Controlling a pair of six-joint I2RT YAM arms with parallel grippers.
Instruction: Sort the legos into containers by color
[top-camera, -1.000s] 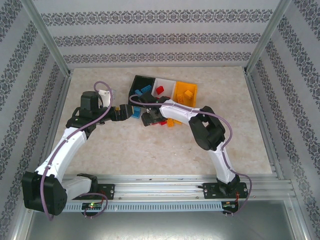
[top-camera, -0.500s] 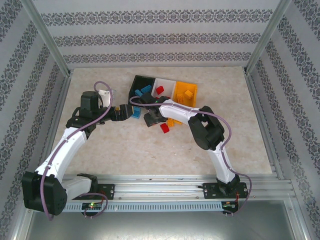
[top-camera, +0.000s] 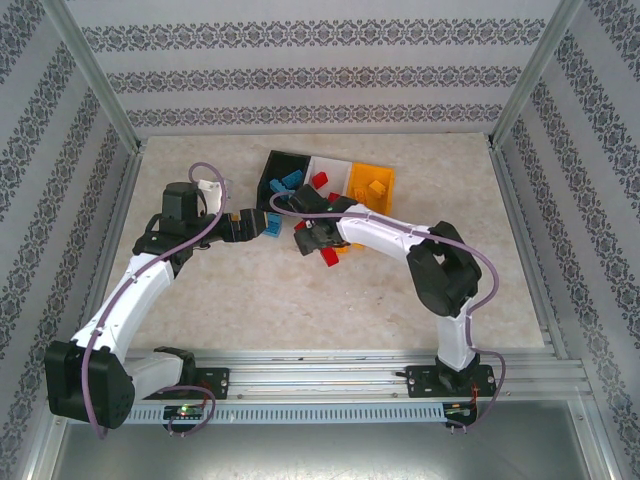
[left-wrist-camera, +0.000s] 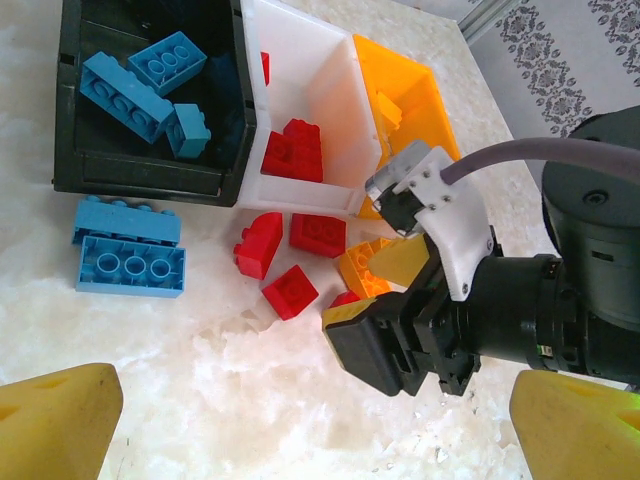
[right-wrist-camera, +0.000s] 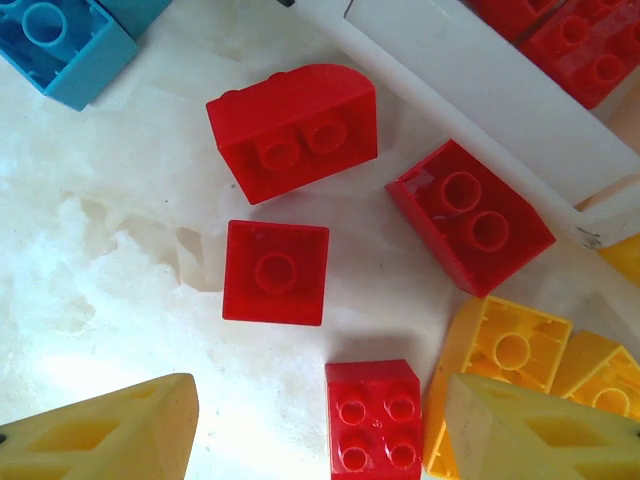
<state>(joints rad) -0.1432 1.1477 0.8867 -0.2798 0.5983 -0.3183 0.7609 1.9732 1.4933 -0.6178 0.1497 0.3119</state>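
Four red bricks (right-wrist-camera: 275, 272) lie loose on the tabletop (left-wrist-camera: 200, 380) just in front of the white bin (left-wrist-camera: 300, 60), with orange bricks (right-wrist-camera: 505, 350) touching the cluster's edge. Two blue bricks (left-wrist-camera: 130, 265) lie side by side before the black bin (left-wrist-camera: 70, 150).

Bin contents: black holds blue, white holds red, and the orange bin (left-wrist-camera: 400, 90) holds orange.

Right gripper (right-wrist-camera: 320, 400): jaws apart over the red cluster, straddling a four-stud red brick (right-wrist-camera: 373, 415) without clamping it.

Left gripper (left-wrist-camera: 320, 430): spread wide, empty, near the blue pair.
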